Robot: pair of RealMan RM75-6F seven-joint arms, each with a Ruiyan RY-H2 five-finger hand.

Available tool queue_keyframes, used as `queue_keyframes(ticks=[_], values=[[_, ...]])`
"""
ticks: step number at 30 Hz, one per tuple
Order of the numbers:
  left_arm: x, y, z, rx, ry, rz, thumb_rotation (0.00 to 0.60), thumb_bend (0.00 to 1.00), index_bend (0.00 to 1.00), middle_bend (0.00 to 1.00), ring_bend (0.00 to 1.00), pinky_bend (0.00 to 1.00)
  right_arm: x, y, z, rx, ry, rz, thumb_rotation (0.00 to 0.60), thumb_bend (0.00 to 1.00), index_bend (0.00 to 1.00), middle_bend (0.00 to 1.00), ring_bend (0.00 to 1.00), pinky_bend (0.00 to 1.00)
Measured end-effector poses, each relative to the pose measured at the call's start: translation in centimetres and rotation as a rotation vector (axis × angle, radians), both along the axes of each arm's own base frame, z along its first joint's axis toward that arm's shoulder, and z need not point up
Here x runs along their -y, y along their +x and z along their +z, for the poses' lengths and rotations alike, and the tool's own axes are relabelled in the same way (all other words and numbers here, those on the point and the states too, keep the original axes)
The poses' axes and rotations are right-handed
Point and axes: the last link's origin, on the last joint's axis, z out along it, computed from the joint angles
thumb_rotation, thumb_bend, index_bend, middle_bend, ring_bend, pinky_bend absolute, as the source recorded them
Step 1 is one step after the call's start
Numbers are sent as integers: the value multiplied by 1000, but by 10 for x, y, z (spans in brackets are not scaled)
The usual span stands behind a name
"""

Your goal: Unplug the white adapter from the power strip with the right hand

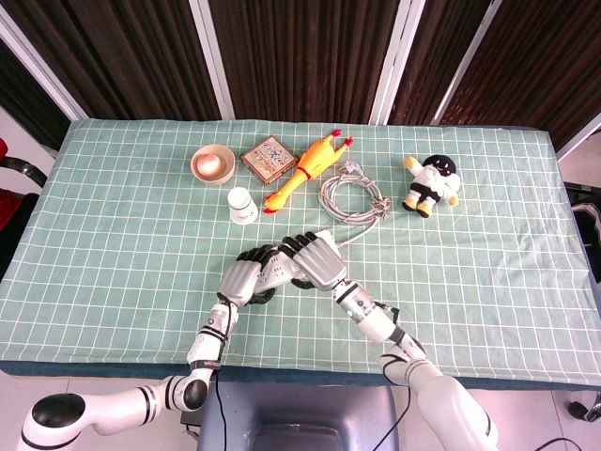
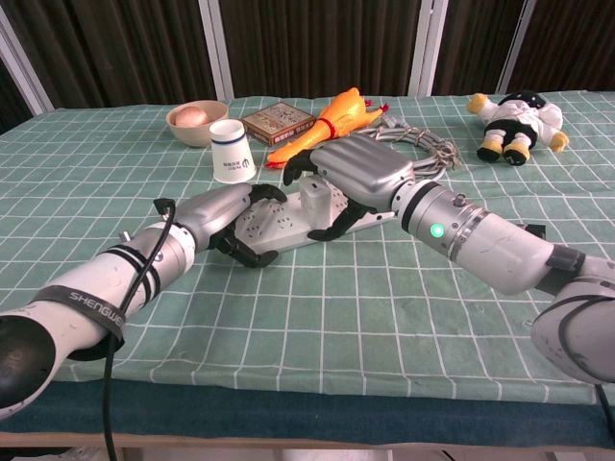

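Observation:
The white power strip (image 2: 274,223) lies on the green checked cloth near the table's front middle. My left hand (image 2: 229,217) grips its left end, dark fingers curled over the top and front edge. The white adapter (image 2: 316,196) stands upright at the strip's right part. My right hand (image 2: 361,173) arches over it from the right and grips it with thumb and fingers. I cannot tell whether its prongs still sit in the socket. In the head view the left hand (image 1: 245,278) and right hand (image 1: 319,261) cover most of the strip (image 1: 278,272) and hide the adapter.
The strip's grey cable coil (image 1: 353,199) lies just behind the hands. Further back stand a paper cup (image 1: 241,205), a bowl with an egg (image 1: 212,163), a small box (image 1: 269,159) and a rubber chicken (image 1: 308,170). A doll (image 1: 433,185) sits at the back right.

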Motion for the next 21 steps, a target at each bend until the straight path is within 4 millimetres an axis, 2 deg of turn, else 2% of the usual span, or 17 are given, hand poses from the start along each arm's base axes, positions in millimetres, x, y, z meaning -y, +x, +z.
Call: queue_keyframes(ticks=[15,21], values=[[1,-4,-1,-2,-3,14,600,359,205,344,428,563,-2,-1,1,10,-18,-2,600,434,637,529,557,631],[1,-4,-2,-3,-4,15,600,360,205,344,428,563,-2,-1,4,29,-31,3,600,525,767,607,634,695]])
